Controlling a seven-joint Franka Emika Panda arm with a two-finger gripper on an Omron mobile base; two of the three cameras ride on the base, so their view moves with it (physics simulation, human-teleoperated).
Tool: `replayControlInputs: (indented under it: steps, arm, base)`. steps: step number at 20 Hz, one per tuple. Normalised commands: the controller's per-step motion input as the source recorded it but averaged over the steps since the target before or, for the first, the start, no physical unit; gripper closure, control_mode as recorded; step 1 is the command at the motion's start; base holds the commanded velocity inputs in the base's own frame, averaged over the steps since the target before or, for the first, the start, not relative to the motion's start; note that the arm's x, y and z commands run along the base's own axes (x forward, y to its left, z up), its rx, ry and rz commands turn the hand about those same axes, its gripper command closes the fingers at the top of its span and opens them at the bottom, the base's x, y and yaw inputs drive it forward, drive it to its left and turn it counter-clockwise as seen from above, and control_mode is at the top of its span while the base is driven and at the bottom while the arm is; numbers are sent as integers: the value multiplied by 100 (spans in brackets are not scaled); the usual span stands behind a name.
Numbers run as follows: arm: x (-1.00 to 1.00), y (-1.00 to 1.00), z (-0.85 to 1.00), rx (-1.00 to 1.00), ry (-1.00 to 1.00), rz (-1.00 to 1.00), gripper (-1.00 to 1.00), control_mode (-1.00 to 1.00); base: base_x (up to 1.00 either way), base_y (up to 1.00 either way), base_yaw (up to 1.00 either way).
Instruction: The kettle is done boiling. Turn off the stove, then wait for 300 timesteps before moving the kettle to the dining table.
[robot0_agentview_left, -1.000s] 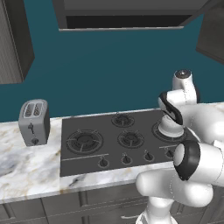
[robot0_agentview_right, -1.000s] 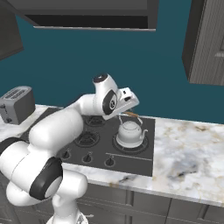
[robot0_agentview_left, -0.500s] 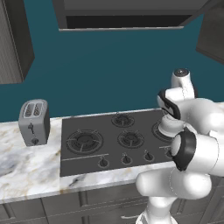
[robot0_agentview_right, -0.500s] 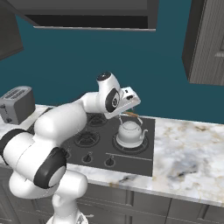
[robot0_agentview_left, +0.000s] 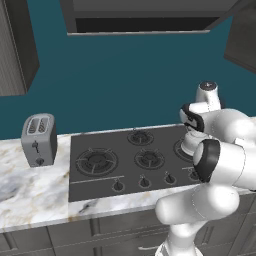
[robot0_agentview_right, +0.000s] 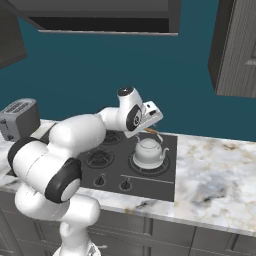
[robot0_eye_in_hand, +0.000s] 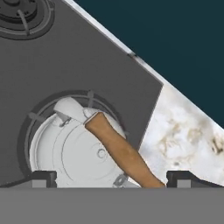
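The kettle (robot0_agentview_right: 148, 152) sits directly below the gripper (robot0_agentview_right: 151, 126) on the right-hand front burner of the stove (robot0_agentview_right: 125, 162), its wide round base filling the burner ring. In the right base view its spout points toward the marble counter (robot0_agentview_right: 215, 172) on the right and slightly toward the camera. In the hand view the kettle (robot0_eye_in_hand: 78, 151) lies just ahead of the two finger tips, seen from above. Its brown wooden handle (robot0_eye_in_hand: 122, 151) is the long part and runs diagonally across the lid, from its pale bracket at upper left down to the lower right. There it passes out of sight between the finger tips.

Much is cut off. In the left base view the robot's own white links cover nearly all of the kettle (robot0_agentview_left: 189, 143), leaving a pale sliver, and the gripper itself cannot be made out behind the wrist. In the hand view the near edge of the kettle and the lower end of the handle are lost at the bottom of the picture. The knobs (robot0_agentview_left: 144, 182) along the stove's front edge are small, and their settings cannot be read.

The finger tips (robot0_eye_in_hand: 39, 177) stand far apart at the two sides of the hand view, so the gripper is spread wide. It grips nothing. The handle runs between the fingers, but whether either finger touches it cannot be told. In the right base view the hand hangs tilted just above the handle's top. A grey toaster (robot0_agentview_left: 39, 139) stands well off to the left on the counter.
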Motion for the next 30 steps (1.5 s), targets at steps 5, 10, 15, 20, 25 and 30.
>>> replayControlInputs:
  steps: [5, 10, 15, 20, 25, 30]
  arm:
    - [28, -5, -11, 0, 4, 8, -100, -100]
    - [32, -1, -11, 0, 4, 5, -100, -100]
    - [32, 0, -11, 0, 4, 4, -100, -100]
    - [7, -1, -13, 0, 1, 3, -100, -100]
    - [-1, -2, -27, 0, 0, 1, 100, -100]
    - [0, 0, -19, 0, 0, 1, 100, -100]
  base:
    - [0, 0, 0]
    - [0, 0, 0]
    - [0, 0, 0]
    - [0, 0, 0]
    - [0, 0, 0]
    - [0, 0, 0]
